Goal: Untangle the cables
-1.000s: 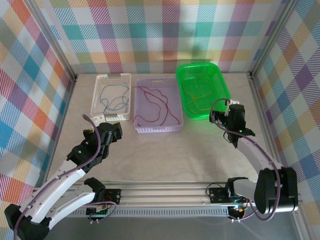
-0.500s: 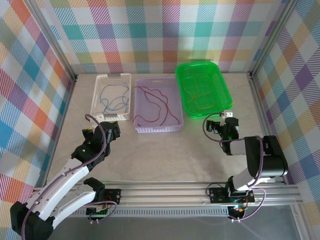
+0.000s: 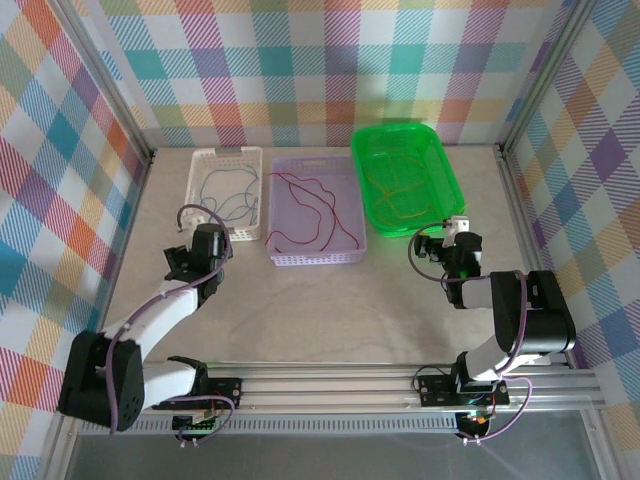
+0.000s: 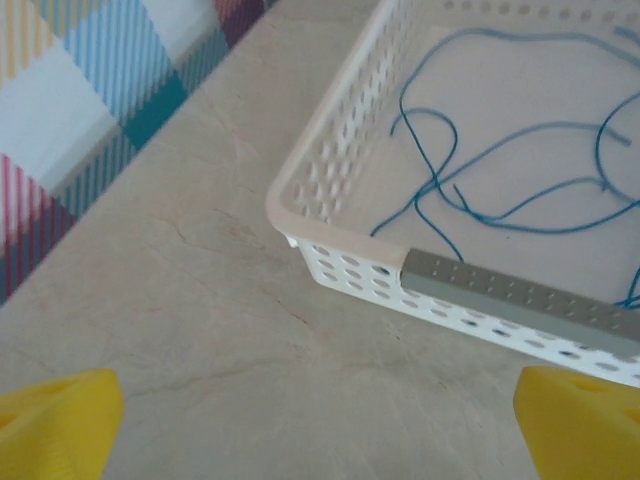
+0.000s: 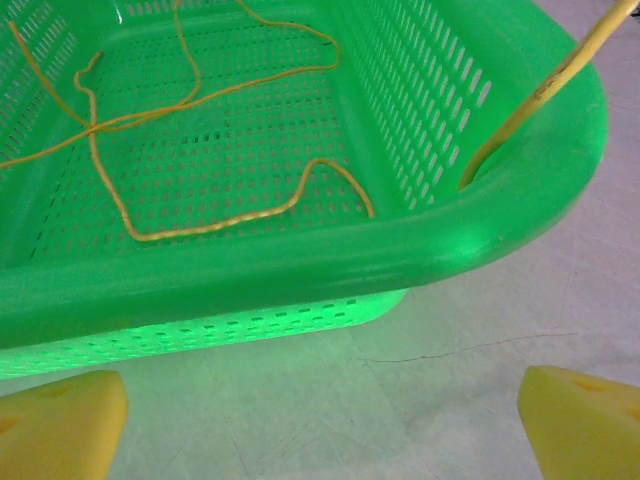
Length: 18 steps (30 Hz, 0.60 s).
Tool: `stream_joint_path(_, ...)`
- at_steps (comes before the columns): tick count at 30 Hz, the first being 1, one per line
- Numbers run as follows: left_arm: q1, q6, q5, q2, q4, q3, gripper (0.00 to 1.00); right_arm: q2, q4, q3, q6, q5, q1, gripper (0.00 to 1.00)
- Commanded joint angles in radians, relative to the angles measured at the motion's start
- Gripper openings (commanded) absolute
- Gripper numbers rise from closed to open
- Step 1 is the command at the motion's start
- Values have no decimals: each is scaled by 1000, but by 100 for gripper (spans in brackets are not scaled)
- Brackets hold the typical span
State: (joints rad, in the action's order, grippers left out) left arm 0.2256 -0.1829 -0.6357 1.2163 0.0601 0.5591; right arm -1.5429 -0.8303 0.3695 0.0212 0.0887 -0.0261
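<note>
Left gripper spread wide and empty, just before the white basket holding blue cables. Right gripper likewise wide and empty, facing the green basket of yellow cables. Red cable lies in the purple basket.

No text, label, brand or number can be read anywhere. The grey strip on the near rim of the white perforated plastic basket has rows of small raised dots. The small white tag, at about four o'clock in the overhead view, is too small to make out.
</note>
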Motion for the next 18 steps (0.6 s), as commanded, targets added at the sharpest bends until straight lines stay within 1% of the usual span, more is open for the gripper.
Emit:
stream_joint_path(1, -46, 71, 102, 67, 279, -58, 100, 12, -38, 20, 1, -15, 2, 100)
stream_joint_path(3, -62, 86, 131, 126, 362, -73, 100, 12, -37, 20, 0, -15, 2, 100)
stream_joint_path(5, -69, 134, 174, 179, 453, -89, 100, 12, -37, 20, 1, -12, 1, 100)
stream_joint_path(6, -74, 126, 180, 191, 442, -76, 100, 12, -36, 20, 1, -12, 1, 100)
stream_joint_path(9, -85, 172, 257, 247, 531, -71, 100, 12, -36, 21, 0, -12, 0, 100)
stream_joint_path(11, -89, 193, 297, 314, 715, -131, 100, 12, -36, 22, -1, -10, 0, 100)
stream_joint_path(12, -102, 189, 338, 338, 771, -160, 100, 12, -36, 22, -1, -9, -1, 100)
stream_joint_path(13, -104, 186, 322, 363, 831, -165, 100, 11, -36, 22, -2, -8, -1, 100)
stream_joint_path(14, -121, 172, 351, 345, 764, -151, 100, 10, -35, 22, -3, -9, -2, 100)
stream_joint_path(18, -130, 171, 365, 350, 768, -150, 100, 10, -30, 25, -5, -9, -3, 100)
